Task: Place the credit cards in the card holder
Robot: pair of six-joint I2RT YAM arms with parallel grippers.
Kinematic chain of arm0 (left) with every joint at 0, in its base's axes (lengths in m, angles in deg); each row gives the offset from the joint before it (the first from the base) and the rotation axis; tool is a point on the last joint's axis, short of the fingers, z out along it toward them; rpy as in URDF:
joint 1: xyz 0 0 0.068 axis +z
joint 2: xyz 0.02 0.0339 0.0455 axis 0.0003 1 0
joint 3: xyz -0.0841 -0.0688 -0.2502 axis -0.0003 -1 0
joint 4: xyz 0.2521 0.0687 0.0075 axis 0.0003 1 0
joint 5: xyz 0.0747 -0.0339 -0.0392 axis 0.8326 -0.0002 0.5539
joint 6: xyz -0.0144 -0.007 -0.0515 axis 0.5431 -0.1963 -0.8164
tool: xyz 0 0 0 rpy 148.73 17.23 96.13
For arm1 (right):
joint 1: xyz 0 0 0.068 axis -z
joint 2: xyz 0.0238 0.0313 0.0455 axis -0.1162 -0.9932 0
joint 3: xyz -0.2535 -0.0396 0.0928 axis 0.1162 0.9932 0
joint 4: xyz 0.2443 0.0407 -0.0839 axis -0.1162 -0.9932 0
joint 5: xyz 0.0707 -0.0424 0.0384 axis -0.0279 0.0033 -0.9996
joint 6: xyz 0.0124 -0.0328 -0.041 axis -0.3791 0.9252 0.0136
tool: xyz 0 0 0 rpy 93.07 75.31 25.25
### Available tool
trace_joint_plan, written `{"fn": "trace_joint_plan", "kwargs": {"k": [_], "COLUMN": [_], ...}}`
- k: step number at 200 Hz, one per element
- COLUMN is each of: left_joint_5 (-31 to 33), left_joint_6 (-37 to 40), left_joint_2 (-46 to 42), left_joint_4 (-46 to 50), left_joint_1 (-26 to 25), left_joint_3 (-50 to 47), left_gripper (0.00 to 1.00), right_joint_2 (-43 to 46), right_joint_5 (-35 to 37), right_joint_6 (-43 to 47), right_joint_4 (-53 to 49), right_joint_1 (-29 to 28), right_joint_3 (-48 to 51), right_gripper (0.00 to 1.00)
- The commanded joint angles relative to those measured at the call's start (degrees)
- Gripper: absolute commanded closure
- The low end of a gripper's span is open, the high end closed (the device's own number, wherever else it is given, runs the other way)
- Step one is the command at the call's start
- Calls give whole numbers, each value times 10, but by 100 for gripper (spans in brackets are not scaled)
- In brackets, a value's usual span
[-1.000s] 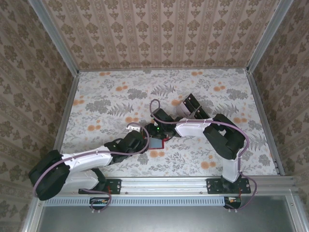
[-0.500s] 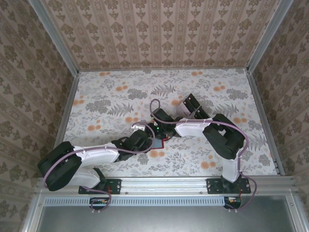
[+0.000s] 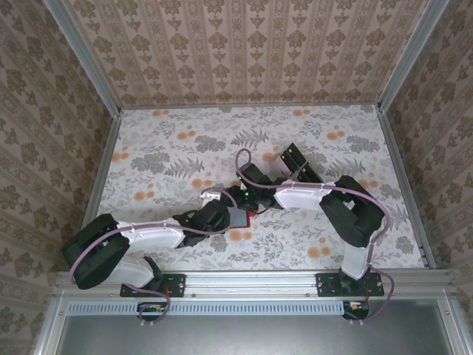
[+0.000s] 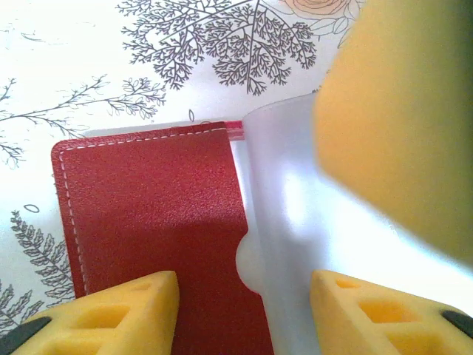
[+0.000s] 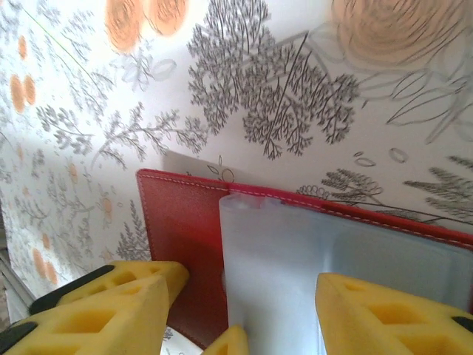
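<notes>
Now we find the card holder (image 4: 148,207) lying open near the middle of the flowered table (image 4: 66,59), its pale clear sleeve (image 4: 295,222) showing. Our left gripper (image 4: 242,292) and right gripper (image 5: 247,296) both hang over it, jaws parted, clasping nothing. The credit cards (image 3: 290,157) sit farther back, slightly right.

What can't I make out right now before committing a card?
Top view: the card holder is mostly covered by the left arm and right arm; its pockets are too small to read.
Top view: the credit cards are too small to count beside the right arm.
Left wrist: a blurred yellow shape hides the right side of the clear sleeve.
Right wrist: holder and sleeve run off the bottom and right edges; contents unclear.
</notes>
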Motion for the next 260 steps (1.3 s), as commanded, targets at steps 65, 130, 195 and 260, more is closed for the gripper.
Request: {"fn": "trace_joint_plan", "kwargs": {"k": [65, 130, 195, 260], "left_joint_5": [6, 6, 10, 30], "left_joint_6": [-17, -17, -19, -38], "left_joint_2": [14, 11, -17, -172], "left_joint_4": [1, 1, 17, 108], "left_joint_1": [-5, -4, -3, 17], "left_joint_3": [-19, -18, -15, -5], "left_gripper": [48, 49, 42, 23], "right_joint_2": [16, -29, -32, -17], "right_joint_5": [12, -5, -16, -10], "right_joint_6": [-3, -4, 0, 7], "right_joint_4": [-4, 8, 4, -28], "right_joint_1": [7, 6, -5, -26], "right_joint_3": [18, 7, -9, -38], "right_gripper": [42, 42, 42, 43]}}
